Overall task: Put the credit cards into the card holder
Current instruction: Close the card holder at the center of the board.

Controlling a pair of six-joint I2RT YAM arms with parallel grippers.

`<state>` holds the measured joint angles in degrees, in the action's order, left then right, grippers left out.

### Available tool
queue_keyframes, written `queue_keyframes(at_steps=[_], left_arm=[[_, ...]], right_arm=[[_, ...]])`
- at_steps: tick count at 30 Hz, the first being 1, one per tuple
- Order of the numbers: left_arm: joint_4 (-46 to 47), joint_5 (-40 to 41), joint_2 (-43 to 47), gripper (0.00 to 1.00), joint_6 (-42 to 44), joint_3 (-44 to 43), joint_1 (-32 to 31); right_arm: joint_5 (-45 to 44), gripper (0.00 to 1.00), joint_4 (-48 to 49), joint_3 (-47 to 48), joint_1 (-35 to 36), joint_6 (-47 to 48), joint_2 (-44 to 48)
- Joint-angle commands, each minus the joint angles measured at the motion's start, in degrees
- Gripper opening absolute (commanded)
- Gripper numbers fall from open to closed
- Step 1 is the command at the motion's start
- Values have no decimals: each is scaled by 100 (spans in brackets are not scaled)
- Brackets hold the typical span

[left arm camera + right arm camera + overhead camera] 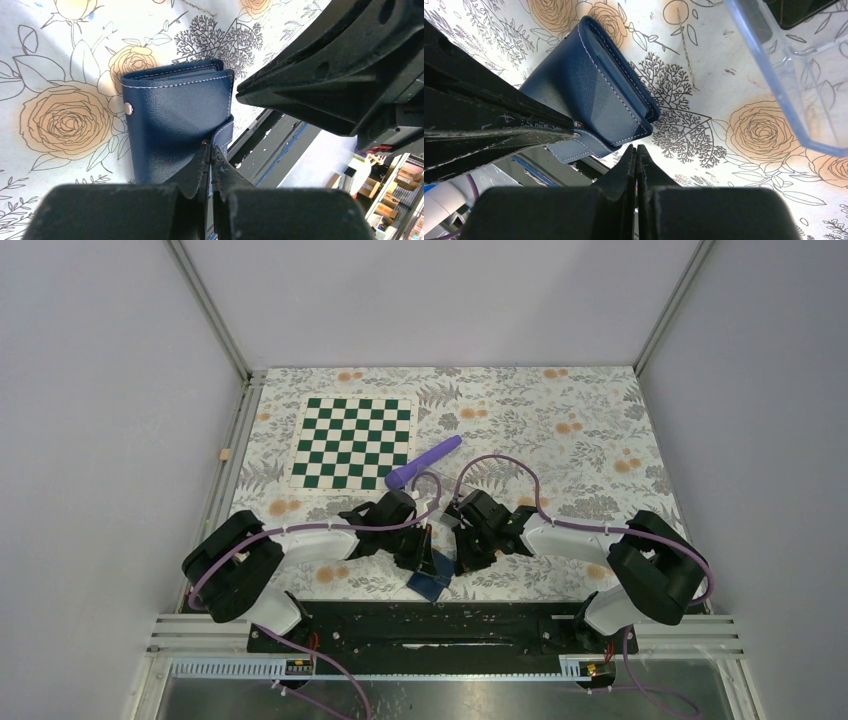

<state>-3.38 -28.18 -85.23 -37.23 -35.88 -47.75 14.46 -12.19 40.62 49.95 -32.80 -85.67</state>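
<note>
Entry: card holder (594, 90), navy, folded shut, taken by its tab

Item 1. We list the card holder as a small navy-blue wallet with pale stitching along its edges. It lies on the floral tablecloth (560, 430) at the near edge of the table, between the two arms. In the right wrist view it sits tilted rather than flat. Its snap tab (569, 147) sticks out from the lower side, and a metal stud (128, 108) shows on the outer face.

Item 2. We record the left gripper (210, 146) with its jaws pressed together. The end of the snap tab is pinched at their tips, so this arm has hold of the wallet.

Item 3. We record the right gripper (636, 148) fully closed with nothing between its jaws. Its tips stand just beside the wallet's lower corner; we cannot tell whether they touch it.

Item 4. We note a clear plastic tray (769, 85) near the wallet, on the side away from the left arm, not touching it.

Item 5. Farther back we list a green-and-white chessboard mat (352, 445). A purple cylindrical object (423, 462) lies slantwise just beside the mat's near right corner. Both are well apart from the wallet.
</note>
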Motion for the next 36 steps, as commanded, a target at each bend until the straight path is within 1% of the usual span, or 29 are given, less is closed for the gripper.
queue_keyframes(at_steps=[1,7,11,16,24,36], left_arm=[[-17,258,4,0,191,-165,-15],[-112,240,-18,0,260,-211,-22],[-116,226,14,0,258,-209,-18],[-118,206,29,0,259,-225,-21],[-127,260,33,0,227,-243,-18],[-231,563,39,0,91,-392,-17]], right_arm=[[-20,0,-127,4,50,116,141],[-44,0,-122,8,50,139,502],[137,0,193,54,50,122,714],[393,0,304,372,66,125,154],[409,0,146,628,120,169,-685],[175,0,-114,579,122,194,-884]])
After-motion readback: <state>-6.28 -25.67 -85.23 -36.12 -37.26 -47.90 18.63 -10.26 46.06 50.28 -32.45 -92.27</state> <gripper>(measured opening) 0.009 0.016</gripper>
